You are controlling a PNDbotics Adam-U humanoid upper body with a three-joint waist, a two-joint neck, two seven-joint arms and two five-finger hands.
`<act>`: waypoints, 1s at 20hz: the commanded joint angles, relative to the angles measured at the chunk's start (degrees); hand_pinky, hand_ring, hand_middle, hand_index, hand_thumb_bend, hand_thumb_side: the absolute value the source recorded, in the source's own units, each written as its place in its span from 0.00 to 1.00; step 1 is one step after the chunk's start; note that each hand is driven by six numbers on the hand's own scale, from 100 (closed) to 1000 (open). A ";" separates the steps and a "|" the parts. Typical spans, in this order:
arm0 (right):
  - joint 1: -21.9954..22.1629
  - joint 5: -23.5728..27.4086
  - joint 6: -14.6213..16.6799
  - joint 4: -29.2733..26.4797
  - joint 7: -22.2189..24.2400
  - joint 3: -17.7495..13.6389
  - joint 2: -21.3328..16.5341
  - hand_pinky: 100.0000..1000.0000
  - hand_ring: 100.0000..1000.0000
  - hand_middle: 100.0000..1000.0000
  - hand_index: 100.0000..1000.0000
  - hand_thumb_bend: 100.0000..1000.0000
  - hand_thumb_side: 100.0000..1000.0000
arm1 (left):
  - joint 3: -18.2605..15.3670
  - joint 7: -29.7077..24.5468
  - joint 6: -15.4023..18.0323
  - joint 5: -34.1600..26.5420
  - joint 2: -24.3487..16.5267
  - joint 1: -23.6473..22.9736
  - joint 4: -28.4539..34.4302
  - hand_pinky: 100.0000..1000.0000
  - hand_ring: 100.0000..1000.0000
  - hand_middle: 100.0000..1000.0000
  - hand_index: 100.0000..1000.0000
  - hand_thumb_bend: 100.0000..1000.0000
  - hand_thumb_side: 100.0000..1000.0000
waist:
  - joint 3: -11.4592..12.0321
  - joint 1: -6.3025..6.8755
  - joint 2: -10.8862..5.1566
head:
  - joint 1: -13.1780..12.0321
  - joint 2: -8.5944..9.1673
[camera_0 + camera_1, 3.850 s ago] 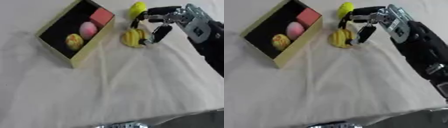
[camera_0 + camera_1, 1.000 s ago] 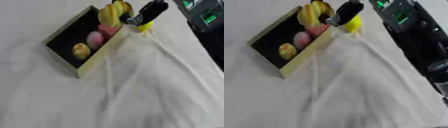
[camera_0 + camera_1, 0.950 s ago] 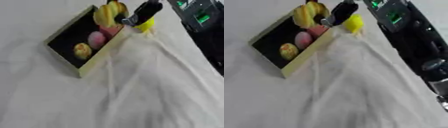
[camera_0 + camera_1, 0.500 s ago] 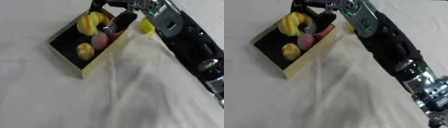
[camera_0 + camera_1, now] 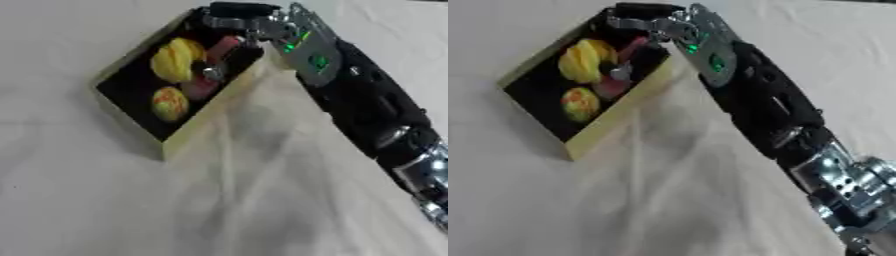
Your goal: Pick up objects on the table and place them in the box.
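Upper left of frame: box [image 5: 187, 139], black inside with pale yellow walls, set askew on a wrinkled white tablecloth [image 5: 105, 200]. Inside it, a yellow croissant-like piece [image 5: 175, 60] at the far end, a pink round item [image 5: 199, 88] mid-box by the right wall, a yellow-red fruit [image 5: 170, 103] below them; the near end of the box is bare black floor. Right hand [image 5: 651, 30] reaches in from the lower right and hangs over the box's far end, fingers spread and relaxed around nothing, one fingertip beside the croissant-like piece. A red shape under the hand is mostly hidden. Arm is cut off at lower right. Broad open cloth left of and below the box.
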State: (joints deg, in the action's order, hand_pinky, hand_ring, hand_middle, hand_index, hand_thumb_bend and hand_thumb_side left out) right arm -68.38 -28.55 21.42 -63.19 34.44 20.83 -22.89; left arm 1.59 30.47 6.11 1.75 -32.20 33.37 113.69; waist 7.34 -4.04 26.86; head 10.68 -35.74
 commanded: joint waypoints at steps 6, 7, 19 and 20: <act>-1.09 -2.54 1.86 0.12 -2.33 -1.74 -1.64 0.92 0.96 0.76 0.92 0.00 0.46 | -0.28 0.14 -0.13 0.30 -0.97 0.11 0.90 0.60 0.53 0.58 0.82 0.16 0.47 | -0.69 0.86 -1.96 | -0.14 -0.28; -1.17 -2.40 1.89 -0.10 -2.63 -1.87 -1.79 0.92 0.96 0.76 0.92 0.00 0.46 | -0.28 0.14 -0.15 0.30 -0.94 0.04 0.90 0.60 0.53 0.58 0.82 0.16 0.47 | -0.82 0.95 -2.06 | -0.30 -0.37; -1.21 6.97 -3.17 -8.17 -3.09 -3.86 -5.11 0.93 0.97 0.76 0.93 0.02 0.27 | -0.32 0.14 -0.38 0.38 -0.96 -0.81 0.90 0.60 0.53 0.58 0.82 0.16 0.47 | -1.93 1.55 -3.03 | -1.13 -0.86; -1.18 7.41 -3.46 -8.48 -2.59 -3.79 -5.22 0.93 0.97 0.76 0.93 0.02 0.26 | -0.29 0.10 -0.40 0.37 -0.95 -0.83 0.90 0.60 0.53 0.58 0.82 0.16 0.47 | -1.95 1.61 -3.09 | -1.07 -0.84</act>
State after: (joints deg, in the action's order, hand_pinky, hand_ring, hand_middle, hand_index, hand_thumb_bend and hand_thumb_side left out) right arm -68.37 -22.24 18.46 -70.02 31.50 17.65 -26.52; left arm 1.58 30.56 5.77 2.08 -32.20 32.22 113.69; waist 5.40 -2.82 25.65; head 9.63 -36.71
